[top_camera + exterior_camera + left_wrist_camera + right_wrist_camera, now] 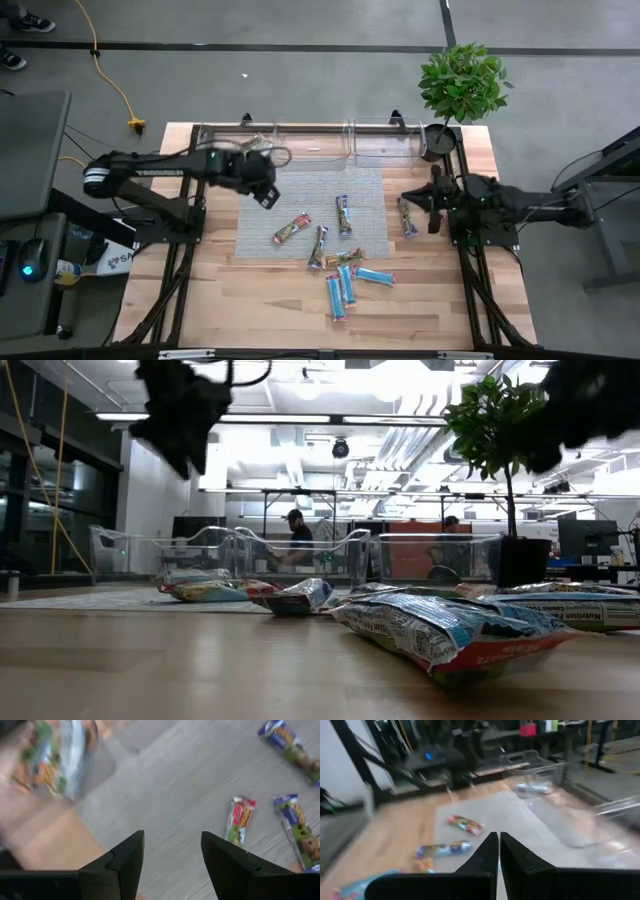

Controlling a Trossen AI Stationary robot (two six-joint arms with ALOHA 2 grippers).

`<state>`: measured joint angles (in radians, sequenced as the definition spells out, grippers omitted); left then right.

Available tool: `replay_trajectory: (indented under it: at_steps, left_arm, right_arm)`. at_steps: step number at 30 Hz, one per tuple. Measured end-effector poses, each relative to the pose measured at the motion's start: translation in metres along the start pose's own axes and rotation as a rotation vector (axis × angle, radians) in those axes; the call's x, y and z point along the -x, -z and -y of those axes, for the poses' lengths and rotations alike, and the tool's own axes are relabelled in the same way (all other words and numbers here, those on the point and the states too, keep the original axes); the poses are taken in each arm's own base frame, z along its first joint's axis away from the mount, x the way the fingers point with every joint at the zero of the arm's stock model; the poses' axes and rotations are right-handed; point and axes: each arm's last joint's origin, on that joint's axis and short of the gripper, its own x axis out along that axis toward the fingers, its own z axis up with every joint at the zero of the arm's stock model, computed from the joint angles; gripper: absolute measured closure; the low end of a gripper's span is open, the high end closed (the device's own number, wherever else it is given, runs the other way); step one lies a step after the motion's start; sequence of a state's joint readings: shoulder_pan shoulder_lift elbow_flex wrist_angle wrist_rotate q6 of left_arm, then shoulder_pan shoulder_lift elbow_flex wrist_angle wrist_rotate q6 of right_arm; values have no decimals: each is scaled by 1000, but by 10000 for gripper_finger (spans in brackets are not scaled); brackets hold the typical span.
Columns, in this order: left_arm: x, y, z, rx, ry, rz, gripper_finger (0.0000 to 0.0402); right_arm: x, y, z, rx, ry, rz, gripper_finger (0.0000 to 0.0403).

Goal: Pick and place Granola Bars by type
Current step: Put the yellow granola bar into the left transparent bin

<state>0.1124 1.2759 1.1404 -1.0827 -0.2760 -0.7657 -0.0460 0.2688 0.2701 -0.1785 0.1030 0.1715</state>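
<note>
Granola bars lie flat on the grey mat and the wood in front of it. A tan-green bar with red rests nearest my left gripper; a second lies lower. Purple bars lie mid-mat and at its right edge. Three light blue bars lie near the table's near side. Tan-green bars and a light blue one are in the left clear bin. My left gripper is open, above the mat's far left. My right gripper is shut, beside the rightmost purple bar.
Three clear bins stand in a row along the far edge. A potted plant stands at the far right corner. In the low view a blue bar lies close to the camera, and people sit in the room behind.
</note>
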Motion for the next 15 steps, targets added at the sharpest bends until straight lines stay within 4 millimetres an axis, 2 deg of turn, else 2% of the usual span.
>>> replay_trajectory:
  at_steps: [4, 7, 11, 15]
  left_arm:
    - [-23, 36, -7, 66, 98, 4, 208]
    - [-32, 56, -10, 93, 194, 1, 208]
    - [-29, 71, -9, 64, 257, 8, 208]
    - [-16, 79, -8, -49, 313, 45, 208]
  right_arm:
    - [3, -50, -8, 90, 31, -142, 398]
    - [-9, -78, -16, 123, -5, -313, 373]
    - [-36, -102, -30, 148, -60, -528, 310]
    - [-72, -111, -48, 146, -159, -732, 236]
